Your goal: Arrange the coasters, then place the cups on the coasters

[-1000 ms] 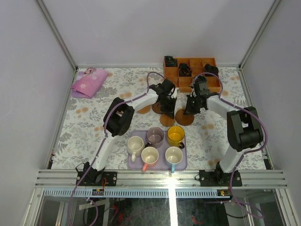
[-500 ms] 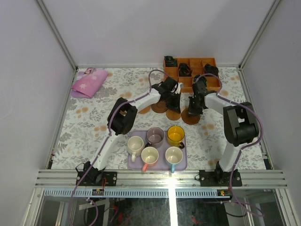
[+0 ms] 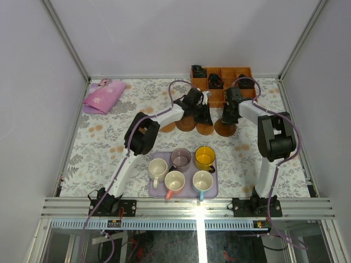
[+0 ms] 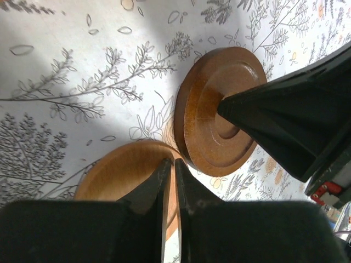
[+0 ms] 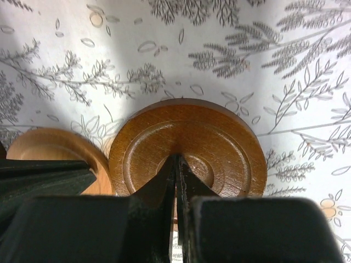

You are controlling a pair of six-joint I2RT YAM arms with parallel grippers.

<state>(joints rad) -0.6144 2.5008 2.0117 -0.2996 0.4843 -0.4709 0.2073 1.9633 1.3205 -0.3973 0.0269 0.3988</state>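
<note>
Cups (image 3: 175, 179), five together, stand on lilac tray (image 3: 186, 193).

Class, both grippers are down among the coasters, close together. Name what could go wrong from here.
1. The left gripper and right gripper work side by side, so they might collide.
2. The right gripper's tips rest on the dark coaster, which lies right beside the tan coaster. Pushing one could shove the other out of place.
3. Those tips might slip off the dark coaster's glossy face.
</note>
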